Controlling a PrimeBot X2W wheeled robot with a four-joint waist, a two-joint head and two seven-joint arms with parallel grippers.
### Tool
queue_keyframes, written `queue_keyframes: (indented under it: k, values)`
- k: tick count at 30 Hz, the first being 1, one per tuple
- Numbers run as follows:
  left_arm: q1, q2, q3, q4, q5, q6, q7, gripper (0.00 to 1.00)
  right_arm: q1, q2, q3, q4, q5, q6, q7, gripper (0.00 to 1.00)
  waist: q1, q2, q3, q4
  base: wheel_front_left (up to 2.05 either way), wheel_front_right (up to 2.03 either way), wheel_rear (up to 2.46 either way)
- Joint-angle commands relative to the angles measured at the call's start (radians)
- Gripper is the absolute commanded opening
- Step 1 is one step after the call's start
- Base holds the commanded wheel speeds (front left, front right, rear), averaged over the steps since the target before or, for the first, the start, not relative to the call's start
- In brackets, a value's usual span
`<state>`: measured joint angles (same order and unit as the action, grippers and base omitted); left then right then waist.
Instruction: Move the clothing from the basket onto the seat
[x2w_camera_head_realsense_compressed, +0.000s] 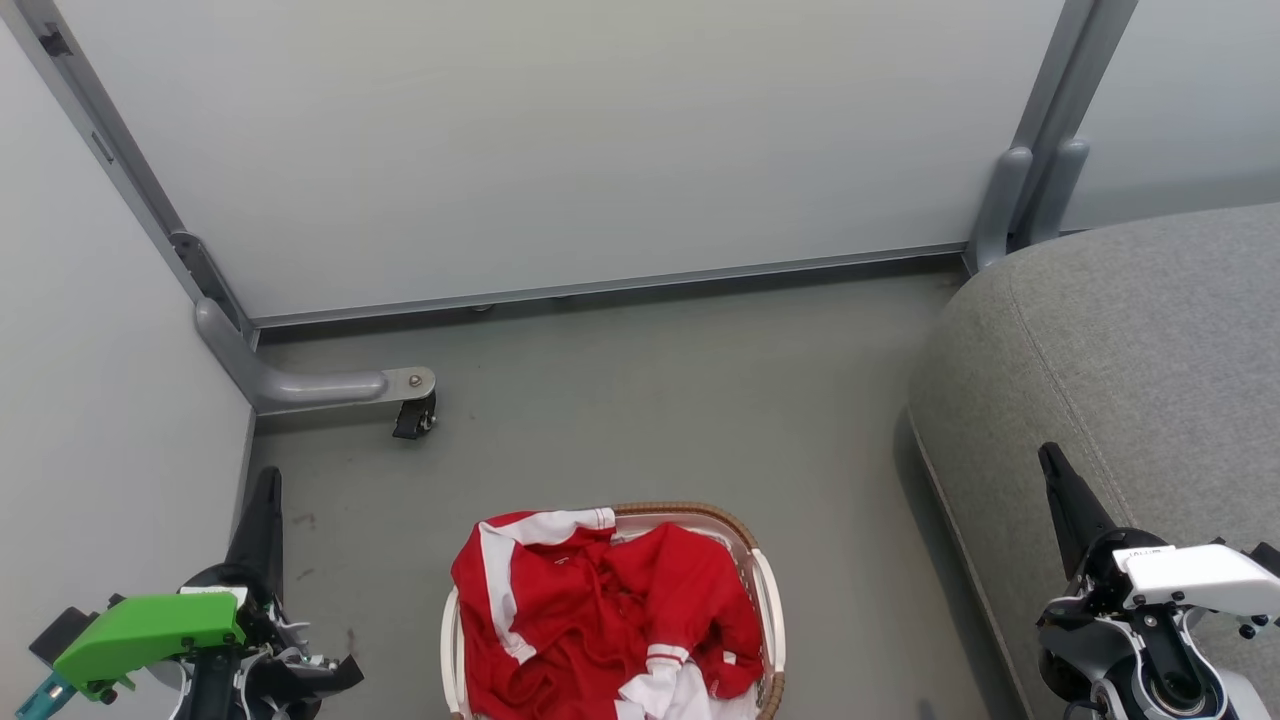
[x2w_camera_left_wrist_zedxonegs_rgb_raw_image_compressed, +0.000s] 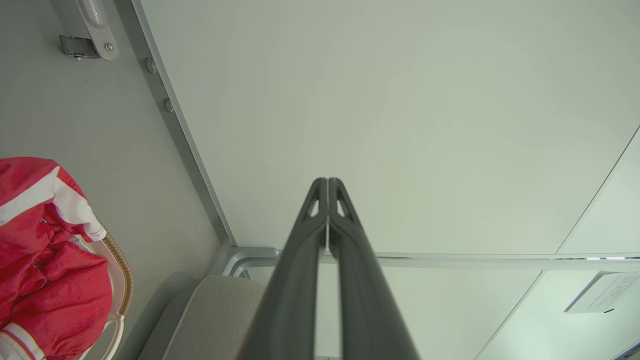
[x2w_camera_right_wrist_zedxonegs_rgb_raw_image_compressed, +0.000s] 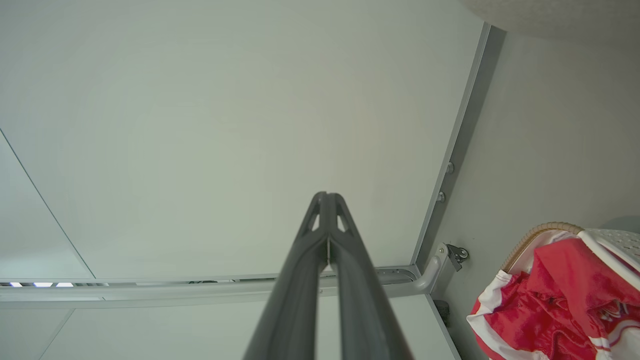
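left gripper (x2w_camera_head_realsense_compressed: 268, 485) closed, basket (x2w_camera_head_realsense_compressed: 766, 592) long axis unclear

You'll see the clothing (x2w_camera_head_realsense_compressed: 600, 610), red with white panels and striped cuffs, crumpled in a heap at the bottom centre of the head view. It fills the white perforated basket (x2w_camera_head_realsense_compressed: 768, 590) and drapes over its brown woven rim at the upper left. The grey fabric seat (x2w_camera_head_realsense_compressed: 1130, 340) lies at the right, near the basket but apart from it.
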<state>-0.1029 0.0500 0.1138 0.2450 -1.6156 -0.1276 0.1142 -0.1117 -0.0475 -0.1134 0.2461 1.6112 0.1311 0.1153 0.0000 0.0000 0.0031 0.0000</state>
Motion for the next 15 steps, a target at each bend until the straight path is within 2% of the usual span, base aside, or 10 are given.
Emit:
queue_keyframes:
  k: [1, 15]
  values:
    - [-0.012, 0.001, 0.001, -0.001, 0.005, -0.006, 0.002, 0.0, 0.007, -0.006, -0.001, -0.003, 0.004, -0.001, 0.0, 0.0, 0.0, 0.0, 0.0, 0.0, 0.0, 0.0, 0.0]
    - [-0.012, 0.001, 0.001, -0.001, 0.006, -0.006, 0.002, 0.0, 0.007, -0.006, -0.001, -0.003, 0.004, -0.001, 0.0, 0.0, 0.0, 0.0, 0.0, 0.0, 0.0, 0.0, 0.0]
